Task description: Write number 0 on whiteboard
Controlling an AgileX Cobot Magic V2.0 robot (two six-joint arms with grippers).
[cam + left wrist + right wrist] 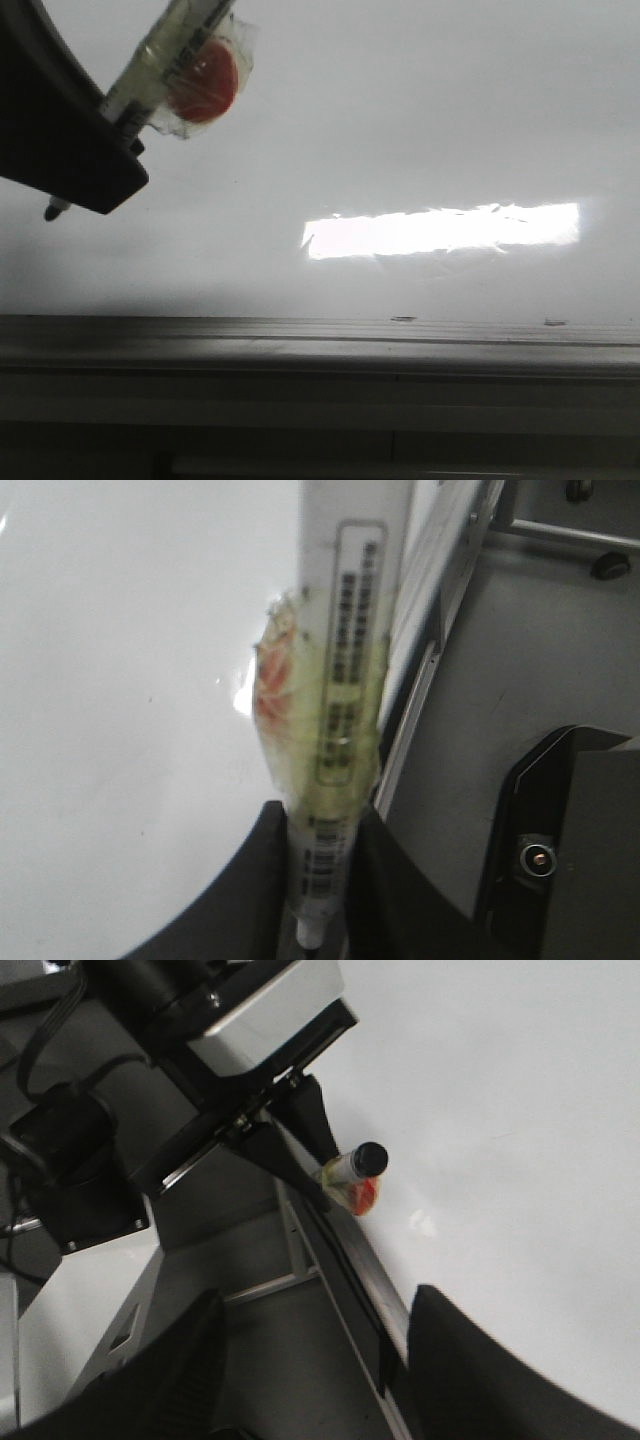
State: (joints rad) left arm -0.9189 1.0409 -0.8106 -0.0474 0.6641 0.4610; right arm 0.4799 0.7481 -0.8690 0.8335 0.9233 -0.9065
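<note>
The whiteboard fills the front view, glossy white, with its grey frame strip along the near edge. I see no drawn number 0 on it; only a bright rectangular glare shows. My left gripper is at the upper left, shut on a marker wrapped in tape with a red patch. The marker's black tip pokes out below the fingers, just above the board. In the left wrist view the marker is clamped between the dark fingers. My right gripper is open and empty over the board's edge.
The right wrist view shows the left arm's housing, the marker's black cap and the board's frame over a grey floor. A dark mount stands beside the board in the left wrist view.
</note>
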